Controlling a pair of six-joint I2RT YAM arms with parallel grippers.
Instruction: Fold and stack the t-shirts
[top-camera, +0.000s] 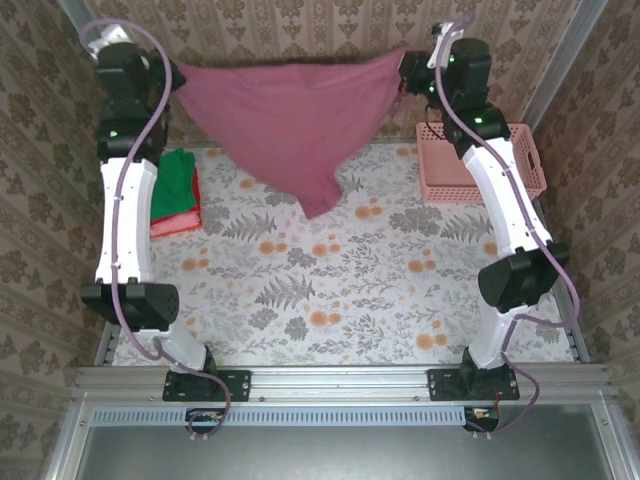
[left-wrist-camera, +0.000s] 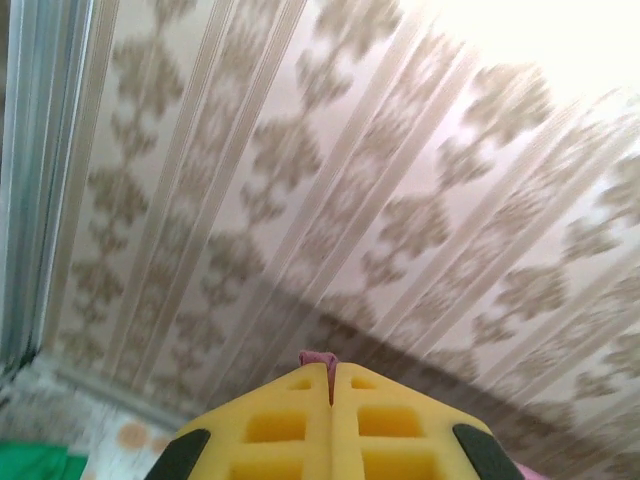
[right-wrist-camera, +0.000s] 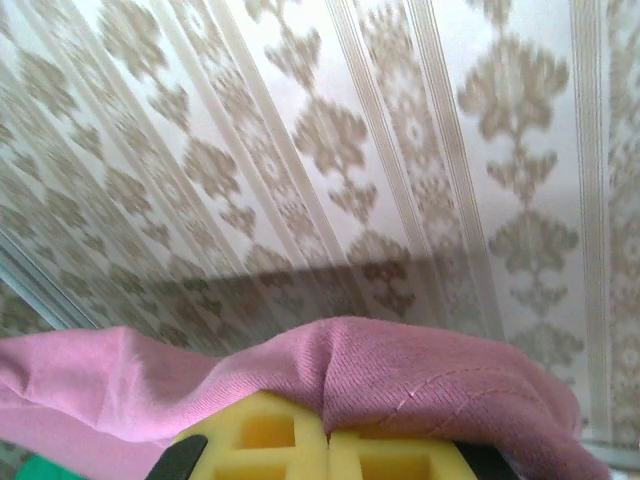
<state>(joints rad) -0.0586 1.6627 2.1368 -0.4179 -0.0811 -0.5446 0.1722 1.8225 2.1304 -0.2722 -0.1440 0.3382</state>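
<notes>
— How do the two arms stand?
— Both reach up and back toward the far wall. The left arm (top-camera: 125, 215) rises along the left side of the table (top-camera: 330, 300), its wrist high at the far left corner. The right arm (top-camera: 505, 195) mirrors it, elbow bent out near the table's right edge.
— And the fingers?
— The left fingers (left-wrist-camera: 290, 430) are pressed together, a small tip of maroon cloth poking out between them. The right fingers (right-wrist-camera: 260, 440) are closed as well, with cloth bunched over their tips.
— Where is the shirt?
— The maroon t-shirt (top-camera: 290, 125) hangs stretched between the two wrists in front of the wall, sagging to a point over the far part of the table. Whether that point touches the table cannot be told.
— Anything else there?
— A green t-shirt (top-camera: 178, 178) lies folded on a red t-shirt (top-camera: 172, 222) at the table's left side, just beside the left arm. A pink basket (top-camera: 480, 165) sits at the far right
</notes>
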